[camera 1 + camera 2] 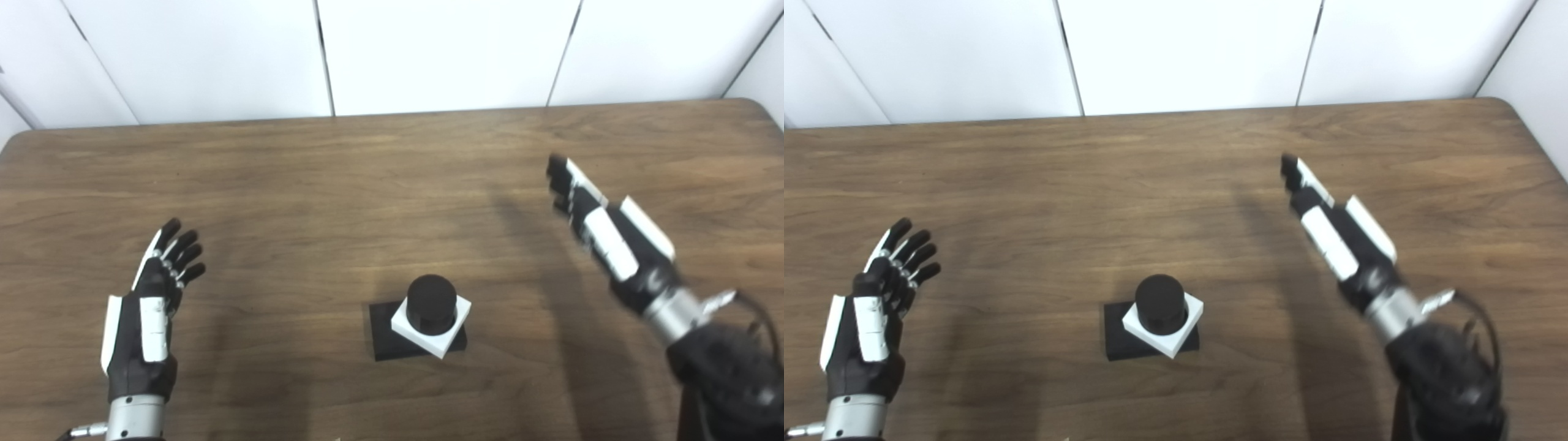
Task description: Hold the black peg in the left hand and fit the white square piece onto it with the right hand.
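Already white square piece (430,328) sits on black peg (431,302), lower centre; both hands' fingers (181,251) spread, empty. Risk: a stray sweep from right hand (606,236) knocks it.

Your robot's left hand (144,318), black fingers (184,245) with white plates on its back, bare silver cuff at the wrist, thin cable beside it, your right hand (612,242) matching, black sleeve and looping dark cables behind.
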You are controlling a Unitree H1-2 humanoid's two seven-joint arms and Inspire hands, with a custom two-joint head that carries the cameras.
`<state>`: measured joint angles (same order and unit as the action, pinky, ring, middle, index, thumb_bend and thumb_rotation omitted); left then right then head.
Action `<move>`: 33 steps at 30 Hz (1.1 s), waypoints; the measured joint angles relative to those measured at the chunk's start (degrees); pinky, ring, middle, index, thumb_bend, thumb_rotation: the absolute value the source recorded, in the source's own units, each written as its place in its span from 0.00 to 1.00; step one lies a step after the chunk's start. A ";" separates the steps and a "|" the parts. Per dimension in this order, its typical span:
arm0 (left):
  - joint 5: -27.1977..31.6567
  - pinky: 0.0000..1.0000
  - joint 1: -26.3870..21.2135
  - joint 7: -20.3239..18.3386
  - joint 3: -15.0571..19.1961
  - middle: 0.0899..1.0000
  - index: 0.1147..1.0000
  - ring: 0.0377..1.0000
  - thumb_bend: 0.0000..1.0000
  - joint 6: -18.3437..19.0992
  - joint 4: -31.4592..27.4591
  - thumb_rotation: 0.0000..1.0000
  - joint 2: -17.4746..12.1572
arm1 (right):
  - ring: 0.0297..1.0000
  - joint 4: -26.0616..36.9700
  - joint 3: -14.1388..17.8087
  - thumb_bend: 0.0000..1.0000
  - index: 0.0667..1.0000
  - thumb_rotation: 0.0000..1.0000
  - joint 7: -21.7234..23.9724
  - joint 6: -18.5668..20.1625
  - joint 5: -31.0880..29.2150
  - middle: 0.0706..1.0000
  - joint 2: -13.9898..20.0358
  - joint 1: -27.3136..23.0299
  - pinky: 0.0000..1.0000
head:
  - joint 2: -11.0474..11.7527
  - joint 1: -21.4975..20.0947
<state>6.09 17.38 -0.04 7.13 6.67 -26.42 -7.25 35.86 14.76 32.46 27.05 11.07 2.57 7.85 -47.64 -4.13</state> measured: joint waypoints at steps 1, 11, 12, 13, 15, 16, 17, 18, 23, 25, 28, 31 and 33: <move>0.95 0.93 0.00 0.00 -0.10 0.94 0.95 0.94 0.68 -0.05 0.37 1.00 0.00 | 1.00 0.00 -0.33 0.56 0.99 1.00 -1.09 -0.18 -0.32 1.00 0.03 0.46 1.00 | -0.09 -0.61; 1.64 1.00 1.32 -0.05 -2.16 0.98 0.97 0.97 0.69 -2.08 0.77 1.00 -0.33 | 1.00 -1.89 -5.88 0.56 1.00 1.00 -14.67 -11.50 -1.34 1.00 -1.12 2.88 1.00 | 0.00 -2.11; 1.57 1.00 1.59 -0.06 -2.32 0.97 0.96 0.97 0.70 -2.17 0.94 0.99 -0.33 | 1.00 -2.27 -6.03 0.58 1.00 1.00 -15.80 -12.20 -1.40 1.00 -1.15 2.89 1.00 | 0.17 -2.81; 1.44 1.00 1.79 -0.06 -2.50 0.97 0.96 0.96 0.70 -2.42 1.28 0.99 -0.34 | 1.00 -2.44 -6.07 0.58 1.00 1.00 -16.61 -12.22 -1.50 1.00 -1.17 2.91 1.00 | 0.18 -2.81; 0.74 0.99 1.89 -0.04 -2.74 0.97 0.96 0.96 0.69 -2.96 2.13 1.00 -0.36 | 1.00 -2.49 -5.98 0.60 1.00 1.00 -18.30 -12.19 -1.98 1.00 -1.15 2.94 1.00 | 0.17 -2.99; 0.20 0.98 1.95 0.00 -2.87 0.97 0.96 0.96 0.69 -2.96 2.23 1.00 -0.36 | 1.00 -2.49 -5.85 0.61 0.99 1.00 -18.90 -12.10 -2.49 1.00 -1.12 2.94 1.00 | 0.18 -2.81; -0.47 0.98 1.97 0.04 -3.02 0.97 0.96 0.96 0.69 -3.01 2.23 1.00 -0.35 | 1.00 -2.51 -5.74 0.61 0.99 1.00 -19.41 -11.92 -3.05 1.00 -1.10 2.95 1.00 | 0.18 -2.81; -1.12 0.97 1.97 0.08 -3.18 0.97 0.96 0.96 0.67 -3.16 2.23 1.00 -0.35 | 1.00 -2.53 -5.64 0.60 0.99 1.00 -20.09 -11.86 -3.48 1.00 -1.09 2.97 1.00 | 0.18 -2.81; -2.88 0.97 1.94 0.19 -3.78 0.97 0.95 0.96 0.63 -5.07 2.23 1.00 -0.37 | 1.00 -3.57 -5.66 0.58 0.98 1.00 -22.57 -11.23 -5.73 1.00 -1.10 3.01 1.00 | 0.44 -2.55; -3.14 0.96 1.93 0.20 -3.89 0.96 0.95 0.96 0.64 -5.40 2.35 1.00 -0.37 | 1.00 -4.44 -5.73 0.57 0.99 1.00 -23.08 -10.73 -5.98 1.00 -1.08 3.03 1.00 | 0.61 -2.55; -3.91 0.96 1.91 0.37 -3.89 0.95 0.94 0.95 0.63 -5.45 2.91 1.00 -0.36 | 1.00 -4.87 -6.14 0.57 0.98 1.00 -23.62 -10.81 -6.16 1.00 -1.08 3.02 1.00 | 0.97 -2.55; -4.04 0.97 1.91 0.47 -4.01 0.96 0.94 0.96 0.63 -5.45 3.08 1.00 -0.36 | 1.00 -6.12 -6.32 0.57 0.97 1.00 -24.00 -11.01 -6.78 0.99 -1.08 3.03 1.00 | 1.14 -2.20; -4.03 0.97 1.91 0.47 -4.17 0.96 0.93 0.96 0.64 -5.45 3.22 0.98 -0.36 | 1.00 -6.47 -6.47 0.58 0.97 1.00 -24.23 -10.98 -7.02 0.98 -1.09 3.04 1.00 | 1.49 -2.11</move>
<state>2.05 19.28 0.43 2.96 1.22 -23.20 -7.61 29.39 8.29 8.24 16.06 4.04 1.48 10.90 -46.15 -6.24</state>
